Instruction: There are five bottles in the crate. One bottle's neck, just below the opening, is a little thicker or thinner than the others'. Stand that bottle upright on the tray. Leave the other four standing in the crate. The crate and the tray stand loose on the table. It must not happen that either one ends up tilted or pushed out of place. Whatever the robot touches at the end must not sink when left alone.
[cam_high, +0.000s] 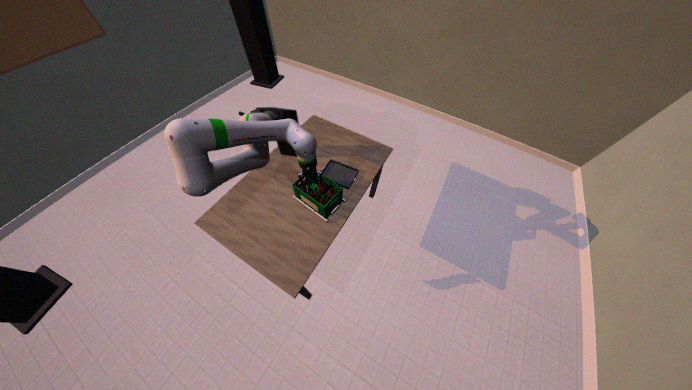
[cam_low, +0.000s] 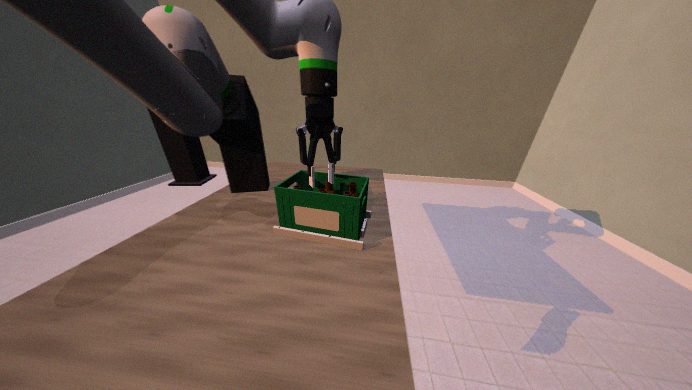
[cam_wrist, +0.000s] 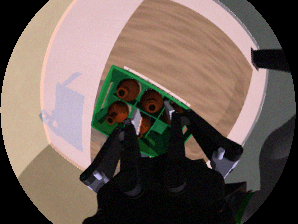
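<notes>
Exterior view puts the gripper (cam_low: 320, 176) straight above the green crate (cam_low: 320, 212), fingers partly spread with their tips dipped among the brown bottles (cam_low: 327, 188). I can't make out anything pinched between them; they seem to straddle a neck without squeezing it. From the wrist view, bottle tops (cam_wrist: 127, 88) sit at about 11 o'clock of the fingertips. Top view shows the grey tray (cam_high: 340, 173) just beside the crate, at its 1 o'clock, carrying nothing. So, as I judge it, the picking, lifting and standing of the odd bottle all remain.
</notes>
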